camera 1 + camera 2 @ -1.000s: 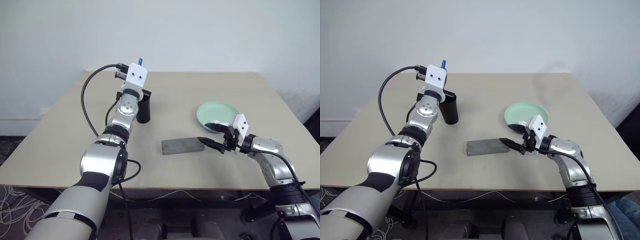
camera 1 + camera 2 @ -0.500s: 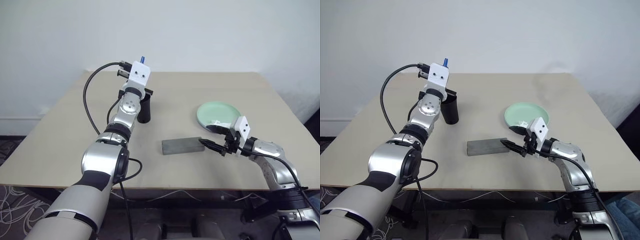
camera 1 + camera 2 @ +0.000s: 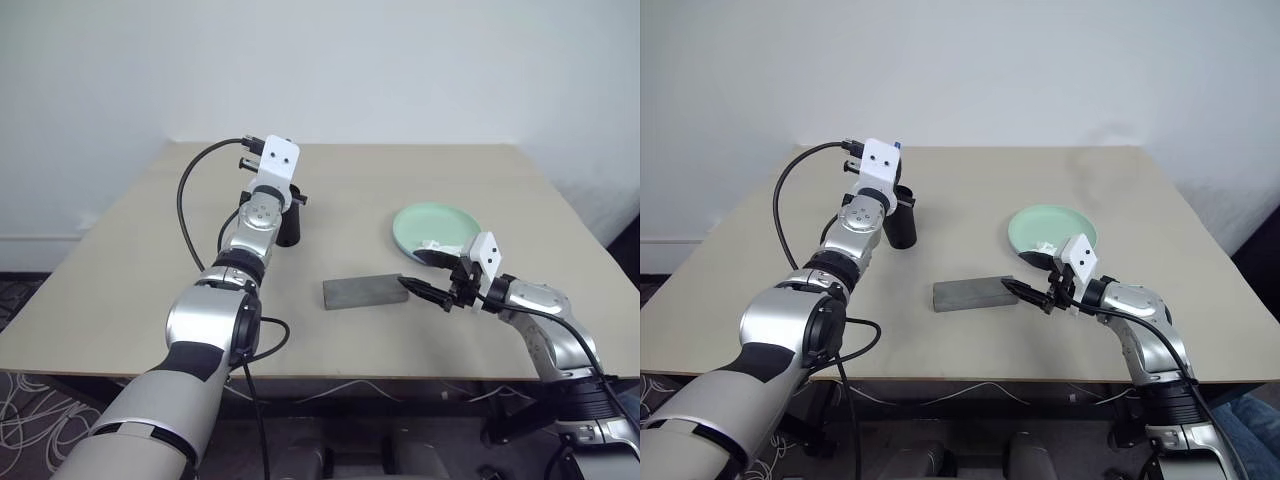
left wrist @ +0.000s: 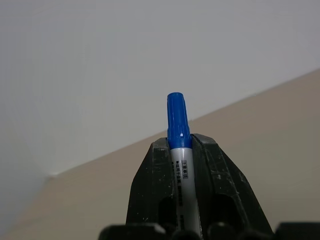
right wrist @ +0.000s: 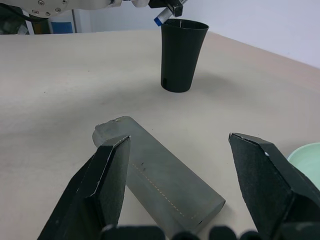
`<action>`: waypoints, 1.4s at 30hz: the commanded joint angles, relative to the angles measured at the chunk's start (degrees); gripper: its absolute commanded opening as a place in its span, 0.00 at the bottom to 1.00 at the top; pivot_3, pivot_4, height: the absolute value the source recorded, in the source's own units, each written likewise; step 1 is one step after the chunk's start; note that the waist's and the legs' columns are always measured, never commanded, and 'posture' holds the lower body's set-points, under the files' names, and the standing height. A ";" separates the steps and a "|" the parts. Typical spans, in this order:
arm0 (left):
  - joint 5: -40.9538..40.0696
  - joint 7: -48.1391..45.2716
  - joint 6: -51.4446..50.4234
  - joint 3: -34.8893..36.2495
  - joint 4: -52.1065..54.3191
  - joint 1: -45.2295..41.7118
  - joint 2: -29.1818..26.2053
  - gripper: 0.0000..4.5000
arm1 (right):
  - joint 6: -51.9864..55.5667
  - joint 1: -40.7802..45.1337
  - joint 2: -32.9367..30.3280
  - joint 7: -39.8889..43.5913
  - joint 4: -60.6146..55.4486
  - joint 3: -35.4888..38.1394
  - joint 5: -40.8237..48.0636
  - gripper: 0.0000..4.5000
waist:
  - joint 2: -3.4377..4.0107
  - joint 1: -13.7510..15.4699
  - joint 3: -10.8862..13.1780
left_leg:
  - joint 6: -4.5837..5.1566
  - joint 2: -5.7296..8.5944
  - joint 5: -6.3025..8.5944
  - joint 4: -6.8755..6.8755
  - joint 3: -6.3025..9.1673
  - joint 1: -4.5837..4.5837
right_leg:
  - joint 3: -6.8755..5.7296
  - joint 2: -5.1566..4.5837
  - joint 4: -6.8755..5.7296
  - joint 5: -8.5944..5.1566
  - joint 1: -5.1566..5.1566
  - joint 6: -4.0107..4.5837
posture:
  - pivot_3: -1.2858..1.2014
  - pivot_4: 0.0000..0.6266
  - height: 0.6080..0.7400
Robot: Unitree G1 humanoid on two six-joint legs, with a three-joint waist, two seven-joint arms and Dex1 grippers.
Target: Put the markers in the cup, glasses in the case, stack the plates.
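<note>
While the counter [image 3: 120,280] takes up most of the head views, the step in hand looks like markers-into-cup. Left arm reaches up the left-centre of the frame and ends just over the cup [image 3: 902,222], which stands upright left of centre. Plates: the mint green plate [image 3: 435,225] sits right of centre; I can't make out a second plate apart from it. The case [image 3: 365,291] lies flat and shut, low centre, well apart from the cup. Left gripper [image 4: 179,150] has its jaws clamped narrow on a marker [image 4: 179,150], blue cap sticking out past the fingertips; in the right wrist view the blue-and-white end [image 5: 159,21] hangs at the cup's rim. Right gripper [image 3: 428,292] hovers at the case's right end, jaws wide, nothing in them, not touching as far as I can tell. Next move, as I read it: line the marker up over the cup mouth, tip it down, then release. Risk is the marker catching the rim or knocking the cup over. Glasses: can't tell where they are.
</note>
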State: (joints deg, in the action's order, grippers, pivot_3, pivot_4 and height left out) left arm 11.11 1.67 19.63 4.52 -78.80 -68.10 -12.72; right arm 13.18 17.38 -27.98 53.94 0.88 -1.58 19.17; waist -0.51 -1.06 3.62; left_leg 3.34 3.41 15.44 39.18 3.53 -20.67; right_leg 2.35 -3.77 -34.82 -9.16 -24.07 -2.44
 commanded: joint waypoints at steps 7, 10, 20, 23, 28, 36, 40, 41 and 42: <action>-1.13 2.77 2.73 1.74 2.23 -3.01 -1.05 0.02 | -0.48 0.44 0.12 -0.37 -1.97 0.98 0.98 0.76 | 0.00 0.00 0.00 | 0.00 0.00 0.00 0.00 0.00 0.00 | 0.00 0.00 0.00 0.00 0.00 0.00 | 0.52 0.00 1.00; -1.07 4.95 4.79 1.88 2.43 -3.03 -1.22 0.02 | -0.47 0.41 0.16 -0.40 -1.89 0.94 0.94 0.76 | 0.00 0.00 0.00 | 0.00 0.00 0.00 0.00 0.01 0.00 | 0.00 0.00 0.00 0.00 0.00 0.00 | 0.52 0.00 1.00; 0.59 8.12 5.31 0.38 2.02 -3.38 -0.41 0.02 | -0.23 -0.17 0.35 -0.84 -2.66 0.84 1.01 0.76 | -0.01 0.03 -0.01 | 0.00 0.01 0.00 0.00 0.00 0.01 | 0.00 0.00 0.00 0.01 0.01 0.00 | 0.52 0.00 1.00; 0.76 7.90 4.60 0.22 1.82 -3.28 0.00 0.02 | -0.01 -0.64 0.38 -1.20 -3.31 0.88 1.14 0.76 | -0.02 0.02 -0.01 | 0.00 0.01 0.00 0.00 0.00 0.00 | 0.00 0.00 0.00 0.01 0.01 0.00 | 0.52 0.00 1.00; -0.05 2.45 -2.03 0.38 1.12 -3.66 1.13 0.02 | 0.12 -1.35 0.32 -1.70 -3.94 1.03 1.24 0.76 | -0.02 0.01 -0.01 | 0.00 0.02 0.00 0.01 -0.01 0.01 | -0.01 0.00 -0.01 0.00 0.03 0.00 | 0.52 0.00 1.00; -2.12 -1.01 -6.85 2.28 1.70 -4.65 1.24 0.02 | 0.07 -1.69 0.49 -1.98 -3.95 0.99 1.31 0.76 | -0.03 -0.07 -0.01 | 0.01 0.00 -0.01 0.02 -0.01 0.04 | 0.00 0.02 -0.01 0.00 0.05 0.00 | 0.52 0.00 1.00; -2.03 -1.19 -8.48 2.37 1.76 -5.63 0.69 0.02 | -0.05 -1.30 0.83 -1.87 -3.48 0.69 1.20 0.76 | -0.04 -0.03 -0.01 | 0.01 0.00 -0.01 0.03 0.02 0.02 | -0.02 0.02 -0.01 0.00 0.04 0.00 | 0.52 0.00 1.00; -1.94 -1.15 -8.77 2.32 1.74 -5.79 0.60 0.02 | -0.07 -1.17 0.91 -1.83 -3.33 0.66 1.15 0.76 | -0.04 -0.03 0.00 | 0.01 0.00 -0.01 0.03 0.01 0.02 | -0.02 0.02 0.00 0.00 0.05 0.00 | 0.52 0.00 1.00; -2.18 -1.19 -9.15 2.56 1.74 -5.98 0.54 0.02 | -0.08 -1.08 0.98 -1.80 -3.25 0.63 1.13 0.76 | -0.04 -0.03 0.00 | 0.01 0.01 -0.01 0.03 0.01 0.02 | -0.01 0.01 0.00 0.00 0.05 0.00 | 0.52 0.00 1.00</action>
State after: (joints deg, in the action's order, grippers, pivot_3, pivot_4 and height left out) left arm 9.96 0.57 10.66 6.26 -78.82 -71.67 -11.64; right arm 13.63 14.98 -27.19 52.28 -0.94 -1.67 19.32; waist -0.55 -1.09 3.61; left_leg 3.35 3.42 15.44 39.21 3.54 -20.65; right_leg 2.34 -3.76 -34.81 -9.16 -24.01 -2.44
